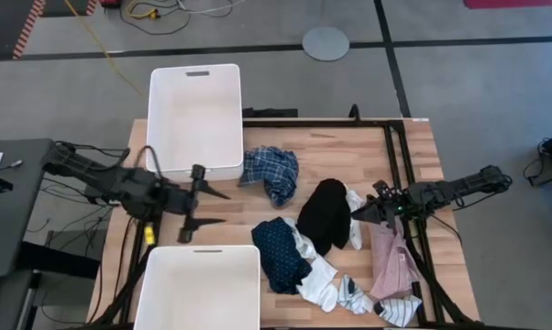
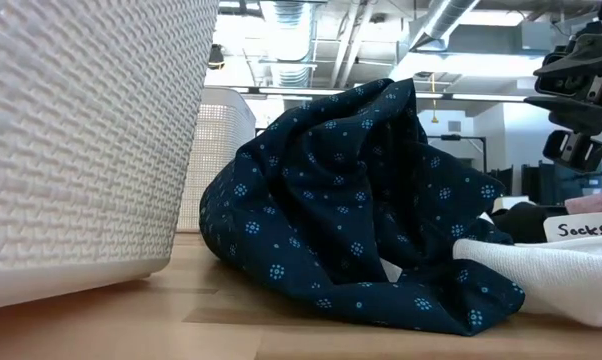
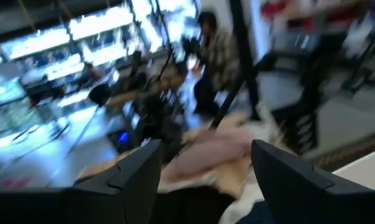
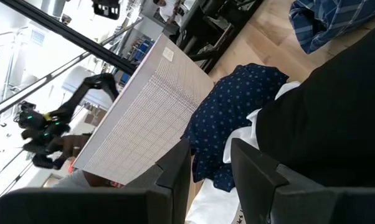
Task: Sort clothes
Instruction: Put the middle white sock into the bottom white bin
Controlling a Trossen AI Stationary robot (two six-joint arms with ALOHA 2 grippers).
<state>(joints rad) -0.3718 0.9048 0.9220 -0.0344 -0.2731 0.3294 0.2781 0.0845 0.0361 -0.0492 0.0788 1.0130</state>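
Observation:
The clothes lie in a loose heap on the wooden table. There is a blue plaid shirt point(image 1: 271, 171), a black piece point(image 1: 326, 214), a navy dotted piece point(image 1: 281, 252) point(image 2: 351, 230), a pink shirt point(image 1: 391, 257), and white and striped socks point(image 1: 349, 293) near the front edge. My left gripper point(image 1: 212, 207) point(image 3: 203, 168) is open and holds nothing. It points level toward the heap from between the two bins. My right gripper point(image 1: 357, 213) point(image 4: 209, 162) waits at the black piece's right edge. Its fingers stand a little apart with nothing between them.
One white bin point(image 1: 195, 119) stands at the far left of the table and another point(image 1: 198, 289) point(image 2: 81, 140) at the near left. A dark frame rail point(image 1: 400, 174) runs along the right side. Bare wood point(image 1: 349, 151) lies at the far right. A "Socks" label point(image 2: 581, 228) shows low on the right.

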